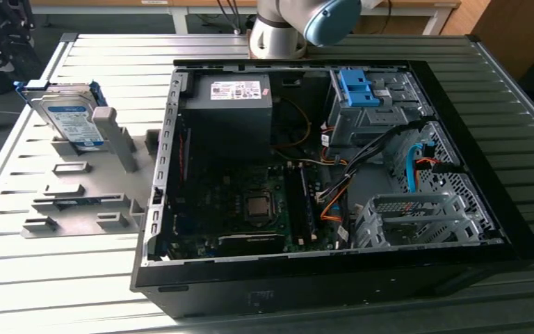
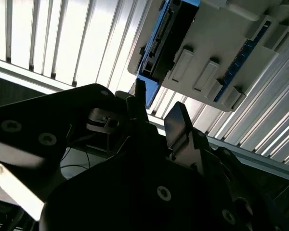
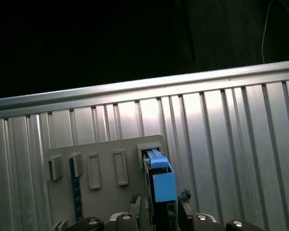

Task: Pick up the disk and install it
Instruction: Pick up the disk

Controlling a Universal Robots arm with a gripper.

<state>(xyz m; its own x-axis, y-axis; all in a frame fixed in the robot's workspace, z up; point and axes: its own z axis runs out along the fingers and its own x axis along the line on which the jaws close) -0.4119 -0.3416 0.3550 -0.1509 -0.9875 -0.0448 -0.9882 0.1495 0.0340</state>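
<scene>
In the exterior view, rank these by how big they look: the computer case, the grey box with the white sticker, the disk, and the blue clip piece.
Largest to smallest:
1. computer case
2. grey box with the white sticker
3. disk
4. blue clip piece
The last two are not close, so that pair is sure.

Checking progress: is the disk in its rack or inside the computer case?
In the rack: the disk stands on edge in the grey rack, outside the open computer case, at the exterior view's left.
</scene>
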